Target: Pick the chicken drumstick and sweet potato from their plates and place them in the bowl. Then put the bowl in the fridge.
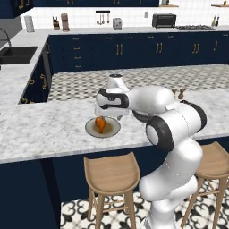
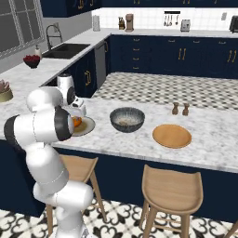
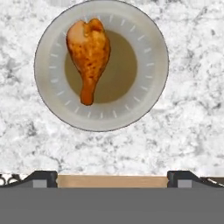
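The glossy orange-brown chicken drumstick [image 3: 89,52] lies on the grey-green plate [image 3: 148,48], thick end toward the top of the hand view. My gripper [image 3: 112,179] hangs open straight above this plate [image 1: 112,131], apart from the drumstick [image 1: 101,125], nothing between its fingertips [image 3: 43,178]. From the right base view my arm covers part of the plate [image 2: 88,125] and the drumstick [image 2: 76,122]. The dark speckled bowl [image 2: 127,119] stands right of it, then the orange-tan wooden plate [image 2: 172,135]. The sweet potato is hidden and the fridge is out of view.
Two small shakers [image 2: 180,109] stand behind the wooden plate. Wooden stools [image 1: 111,173] sit under the island's front edge. A sink [image 2: 65,50] is set into the counter at the far left. Bare marble [image 1: 44,127] surrounds the plates.
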Motion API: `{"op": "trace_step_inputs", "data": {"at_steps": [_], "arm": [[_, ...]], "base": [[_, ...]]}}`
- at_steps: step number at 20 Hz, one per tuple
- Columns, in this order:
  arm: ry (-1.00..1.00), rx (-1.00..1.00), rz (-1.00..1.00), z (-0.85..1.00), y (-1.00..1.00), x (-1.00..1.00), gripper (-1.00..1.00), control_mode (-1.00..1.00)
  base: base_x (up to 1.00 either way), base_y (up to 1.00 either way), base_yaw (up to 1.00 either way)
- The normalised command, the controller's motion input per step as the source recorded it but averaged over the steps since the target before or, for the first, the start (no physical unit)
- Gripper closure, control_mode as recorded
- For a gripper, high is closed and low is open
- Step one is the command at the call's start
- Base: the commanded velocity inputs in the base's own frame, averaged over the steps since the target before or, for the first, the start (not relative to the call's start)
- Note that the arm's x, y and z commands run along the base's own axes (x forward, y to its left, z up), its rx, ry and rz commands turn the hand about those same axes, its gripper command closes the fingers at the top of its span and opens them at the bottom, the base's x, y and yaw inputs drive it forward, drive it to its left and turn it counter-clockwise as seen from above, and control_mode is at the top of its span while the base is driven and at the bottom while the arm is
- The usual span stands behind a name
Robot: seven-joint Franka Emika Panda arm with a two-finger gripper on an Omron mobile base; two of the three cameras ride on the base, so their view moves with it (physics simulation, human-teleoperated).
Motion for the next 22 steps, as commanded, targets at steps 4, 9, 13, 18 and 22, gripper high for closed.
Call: {"op": "trace_step_inputs", "data": {"at_steps": [4,9,13,18,22], "arm": [[0.0,-0.01,0.0,-0.53,0.27,0.75,-1.0,-1.0],[0.0,0.0,0.0,-0.38,0.04,0.6,-1.0,-1.0],[0.0,0.0,0.0,-0.36,0.14,0.5,-1.0,-1.0],[0.01,0.0,0.0,-0.34,0.01,0.12,-1.0,-1.0],[0.0,0.0,0.0,-0.38,0.01,0.03,-1.0,-1.0]], "base": [[0.0,0.0,0.0],[0.0,0.0,0.0],[0.0,0.0,0.0],[0.0,0.0,0.0],[0.0,0.0,0.0]]}}
